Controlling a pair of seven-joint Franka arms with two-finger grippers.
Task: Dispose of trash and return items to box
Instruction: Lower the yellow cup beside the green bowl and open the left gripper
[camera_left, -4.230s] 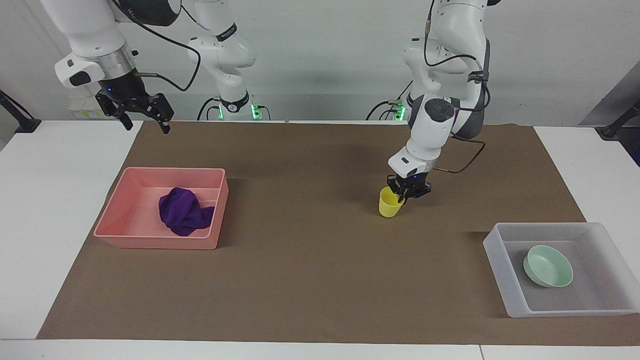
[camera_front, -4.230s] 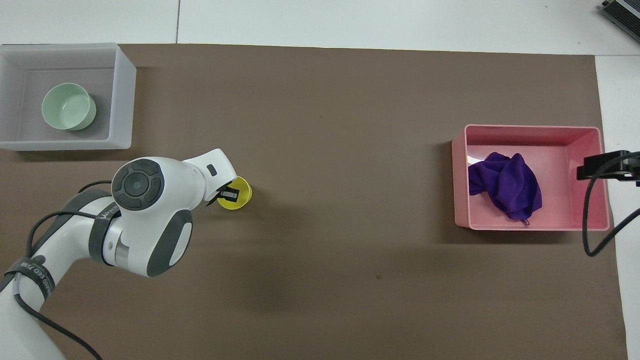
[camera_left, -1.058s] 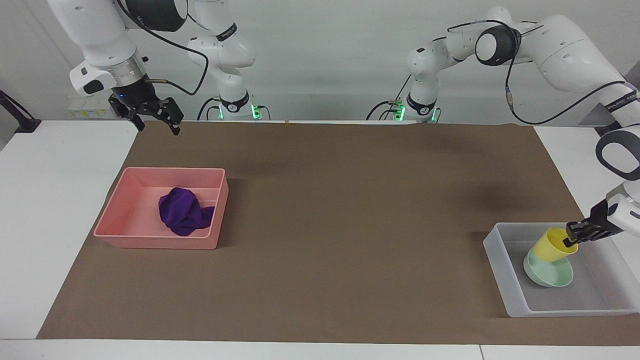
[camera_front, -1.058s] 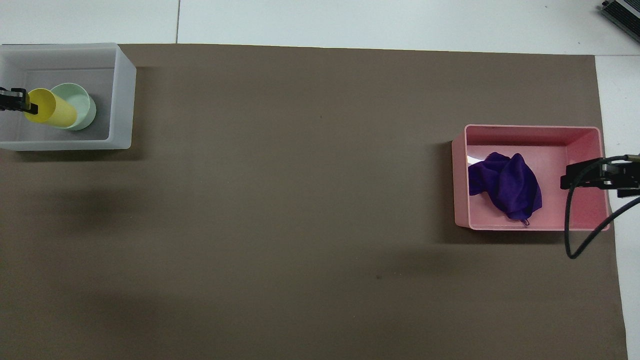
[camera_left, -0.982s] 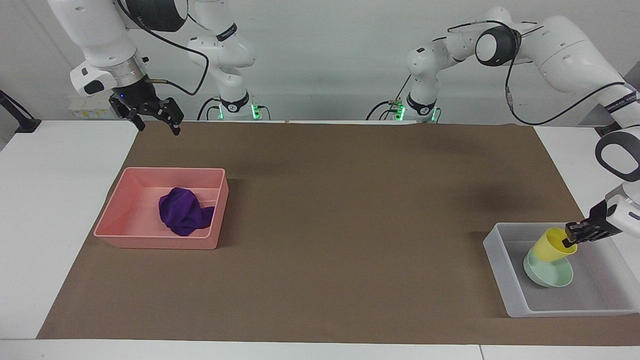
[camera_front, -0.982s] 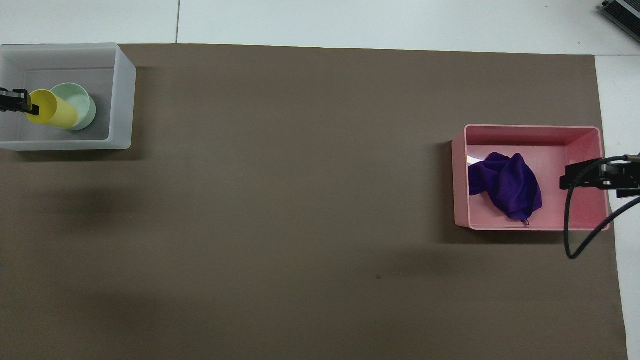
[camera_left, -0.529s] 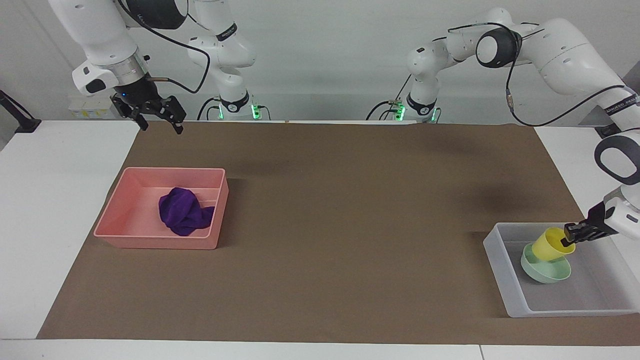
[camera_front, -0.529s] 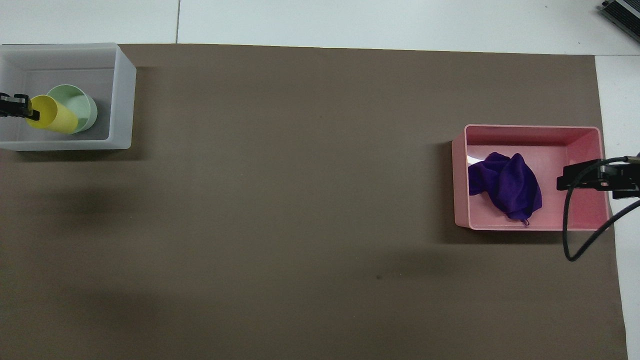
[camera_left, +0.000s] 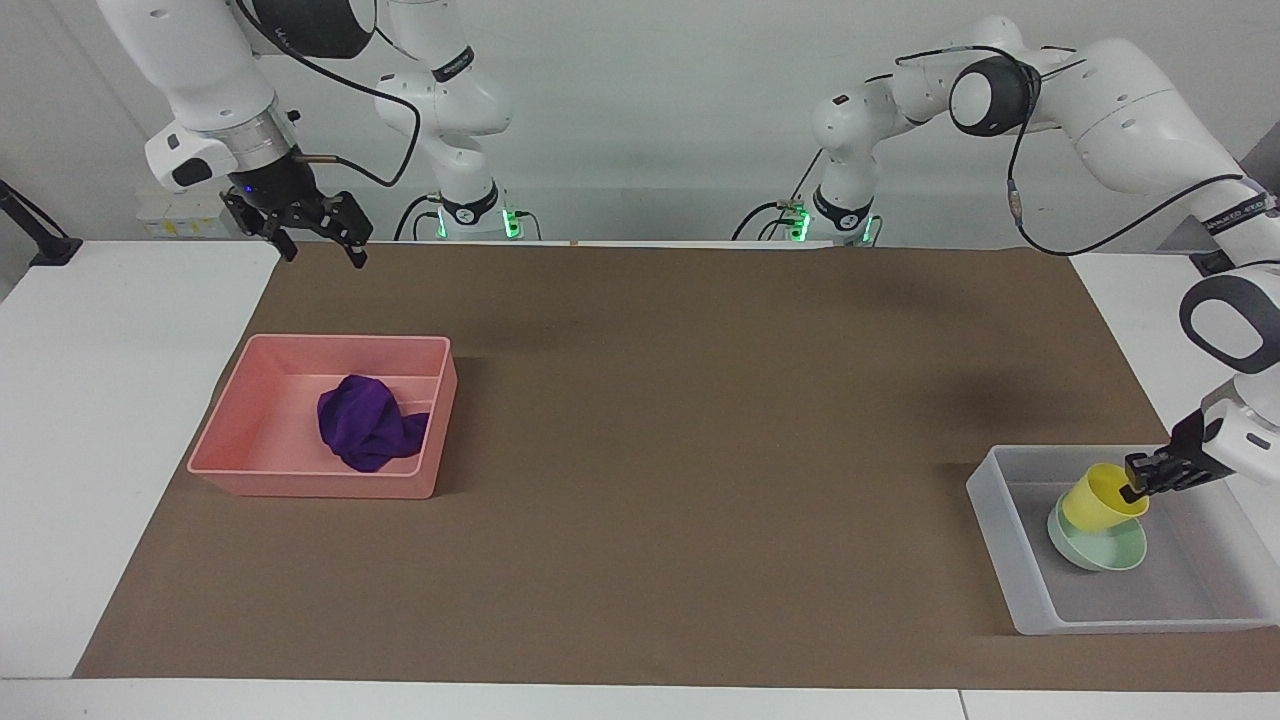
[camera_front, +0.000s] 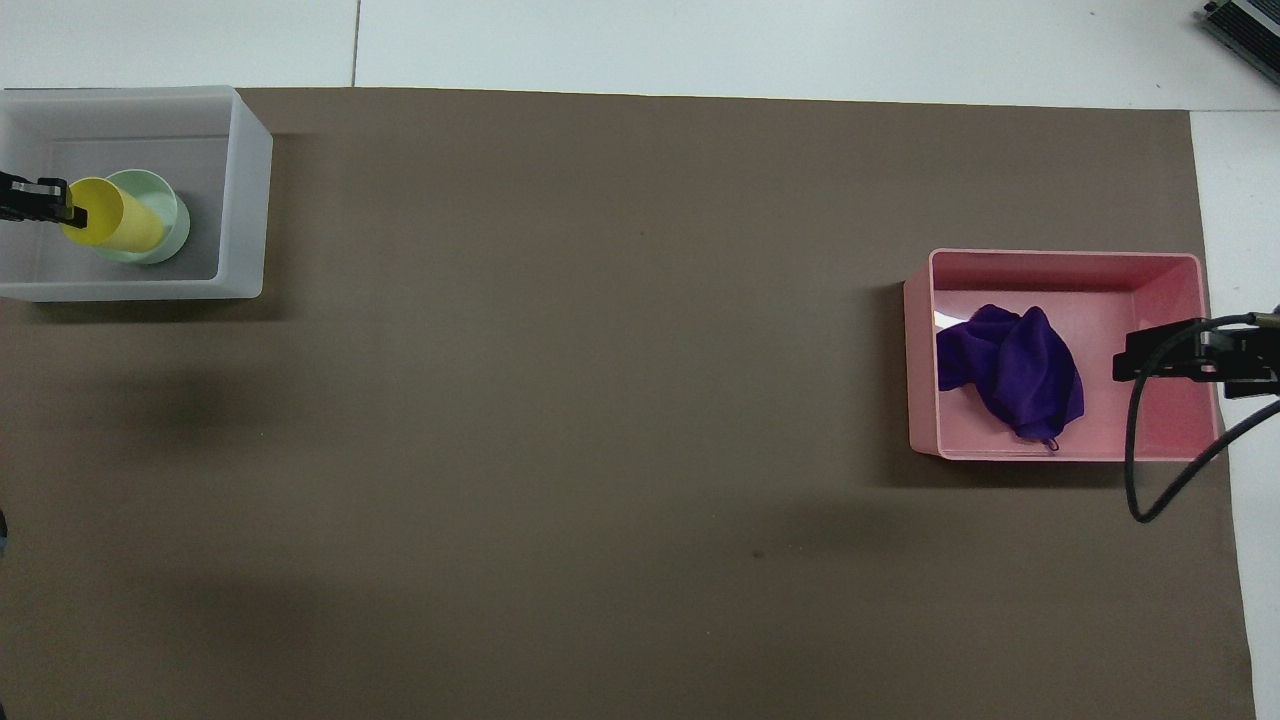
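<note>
We see the left gripper (camera_left: 1136, 487) clamped on the rim of the yellow cup (camera_left: 1098, 502), tilted with its base in the green bowl (camera_left: 1100, 548) inside the grey box (camera_left: 1010, 560). The right gripper (camera_left: 318, 244) waits with fingers apart, raised over the mat near the pink tray (camera_left: 240, 420). We note the purple rag (camera_left: 365, 436) lies in that tray.

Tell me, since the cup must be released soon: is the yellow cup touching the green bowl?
Touching. In the facing view the tilted yellow cup, pinched at its rim by the left claw, has its base inside the green bowl, with no gap showing between them.
</note>
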